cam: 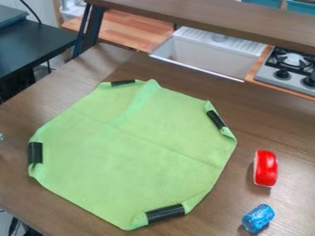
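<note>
The gripper was partly open, but whether it had hold of anything, we could not tell. Across most of the view we saw the brown wooden tabletop [265, 120], broad enough to carry everything loose. On it lay the green cloth [129, 156], spread nearly flat left of centre, its corners turned in so that it made a rough octagon. Faint creases crossed it, and a soft ridge ran down from its top edge, probably because it had once been folded. Beyond the table's left side stood a black side table [37, 44]. Behind the far edge sat a white toy sink [209, 57] and, to its right, a toy stove [283, 78], both set back as if to leave the front for handling. Well right of the cloth lay a red, rounded oblong object [266, 168] with a pale underside; nearer us was a small blue cylinder [258, 217], perhaps foil-wrapped, tilted on its side. Neither touched the cloth, so neither weighed it down. Smallest were the four black strips [165, 213] on the cloth's turned-in edges, likely tape or clips, placed there, we judged, to keep the folds in.
</note>
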